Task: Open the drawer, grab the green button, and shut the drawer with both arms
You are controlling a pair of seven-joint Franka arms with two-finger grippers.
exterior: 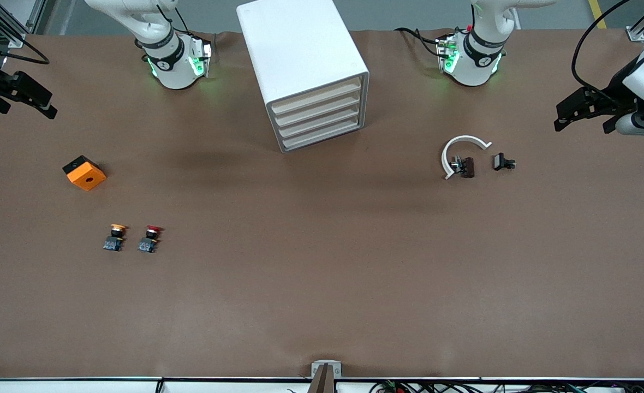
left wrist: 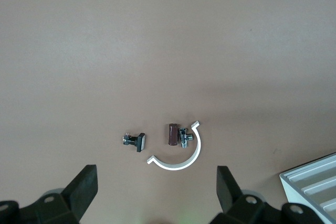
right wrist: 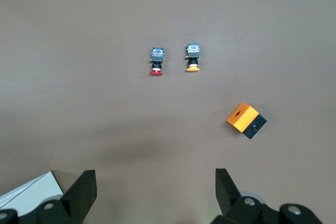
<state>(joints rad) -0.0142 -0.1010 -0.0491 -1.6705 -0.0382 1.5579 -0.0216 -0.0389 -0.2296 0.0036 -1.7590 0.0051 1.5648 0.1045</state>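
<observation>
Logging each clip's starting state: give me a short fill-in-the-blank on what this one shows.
1. All four drawers of the white cabinet are ____.
2. Beside the yellow-capped button stands one with a ____ cap.
3. The curved white clip lies toward the ____ arm's end of the table.
4. The left gripper and the right gripper both have their fingers ____, holding nothing.

Missing words: shut; red; left; open
</observation>
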